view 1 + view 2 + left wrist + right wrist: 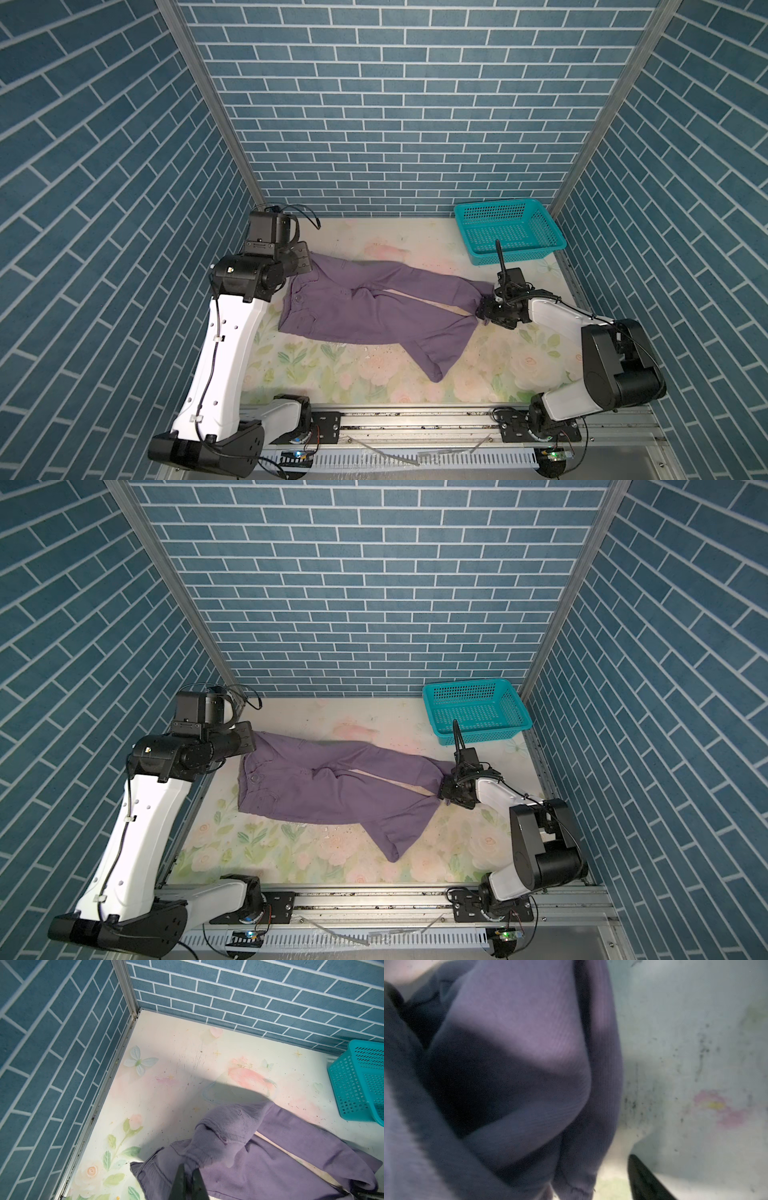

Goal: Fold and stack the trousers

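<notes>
Left pincer [188, 1169]: pressed together, pinching the trousers [270, 1167] at a waistband corner. The fabric bunches up right at my fingers [178, 1182]. In both top views my own wrist hides this pincer, and only the cloth running in under it shows.

The rest of the trousers [365, 311] [324, 787] lie on the floral table [374, 374], button side up. They stretch from my left pincer across to my right one.

Right pincer [484, 309] [444, 789]: sits at the cuff end of one leg, touching the fabric. The right wrist view is blurry. Purple cloth [508, 1043] fills most of it, and one dark finger [643, 1178] shows beside the cloth over bare table. Spread, not yet pinching.

The other leg passes just beside my right pincer and bends off toward my base side. Its cuff lies loose on the table, apart from both pincers.

The teal basket [496, 204] [465, 682] [353, 1084] stands beyond my right pincer by the back wall, near it but not touching.
</notes>
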